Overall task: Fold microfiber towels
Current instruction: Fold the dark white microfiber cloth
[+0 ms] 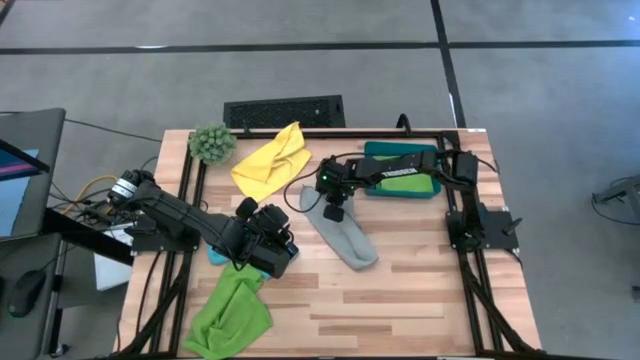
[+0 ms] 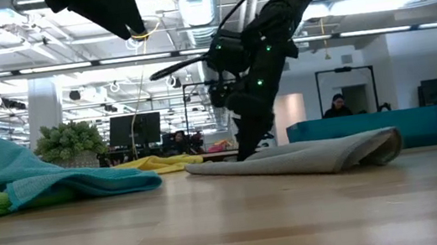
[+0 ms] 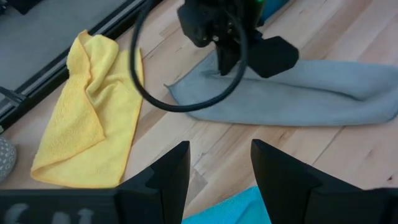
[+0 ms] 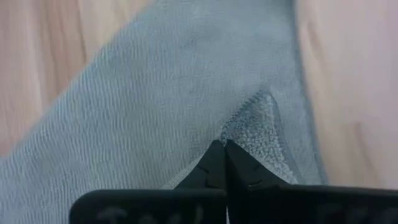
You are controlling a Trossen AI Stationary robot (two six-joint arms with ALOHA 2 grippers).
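Your right gripper (image 1: 334, 211) is down on the grey towel (image 1: 343, 238) at the end nearest the yellow towel (image 1: 272, 160). From that pinch the cloth runs away in one long strip, slanting toward the front edge of the table (image 1: 420, 310) and slightly to the robot's right. That long axis is what your fold turns on: judging from how it lies, you would carry the pinched end along the strip toward the free end, not across it.

In the right wrist view the fingers (image 4: 217, 163) are closed tip to tip, with a small ridge of grey pile bunched just ahead of them. They look clamped on a fold of the towel's edge, though how much cloth sits between them you cannot tell. In the low view the towel lies flat on the wood, with the free end already doubled over on itself.

Your left gripper (image 1: 266, 243) waits well apart from the grey towel, raised above the light blue towel (image 1: 217, 256) with the lime green towel (image 1: 232, 312) just in front of it. Its fingers stand partly open and hold nothing. The right arm is plainly the nearer one. The dark teal bin (image 1: 402, 172) lies behind the right arm
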